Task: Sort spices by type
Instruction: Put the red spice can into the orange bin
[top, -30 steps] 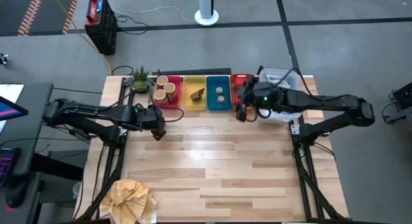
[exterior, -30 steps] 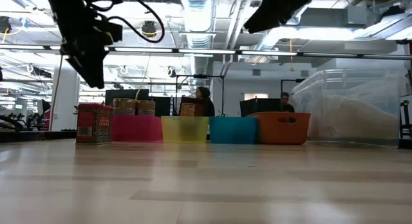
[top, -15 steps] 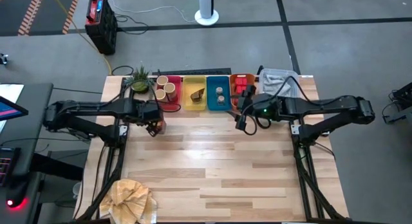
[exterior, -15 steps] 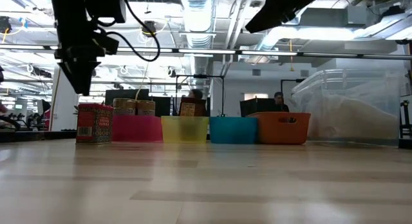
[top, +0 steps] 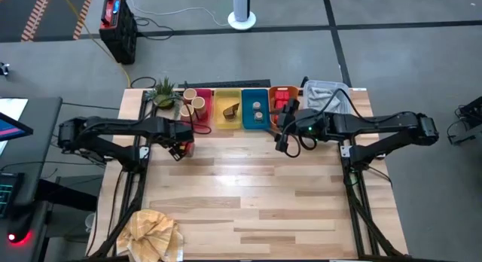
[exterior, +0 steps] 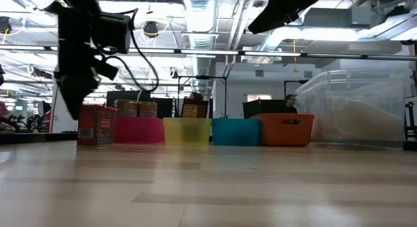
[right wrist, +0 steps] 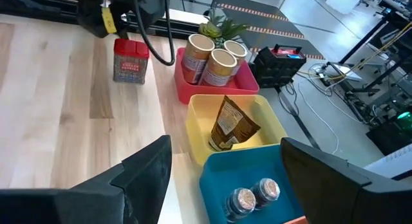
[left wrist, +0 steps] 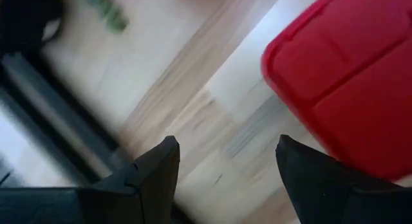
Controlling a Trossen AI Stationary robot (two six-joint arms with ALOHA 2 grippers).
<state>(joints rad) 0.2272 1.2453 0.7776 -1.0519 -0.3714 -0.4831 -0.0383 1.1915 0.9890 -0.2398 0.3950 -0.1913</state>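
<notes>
One red boxy pack (exterior: 96,124) stands upright on the table, left of the bins. My left gripper (exterior: 70,108) hangs open, pointing down, just left of the pack and above it; in the left wrist view the pack's red top (left wrist: 347,82) lies ahead of one finger. The pink bin (top: 202,120) holds tan cylinders (right wrist: 209,56), the yellow bin (top: 228,120) a dark brown wedge (right wrist: 230,124), the blue bin (top: 255,123) round tins (right wrist: 252,197), and the orange bin (top: 283,90) red packs. My right gripper (top: 282,140) hovers open, just on the near side of the blue and orange bins.
A small green plant (top: 163,92) stands left of the pink bin. A clear plastic tub (exterior: 355,109) sits at the far right corner. A crumpled yellow-and-white checked cloth lies at the near left corner. Bare wood (top: 248,194) spreads in front of the bins.
My left gripper has come down and toward the table's left, tipping more steeply downward, and now hangs beside the red pack. My right gripper has drawn back a little from over the orange bin toward the near edge. The pack has stayed put.
</notes>
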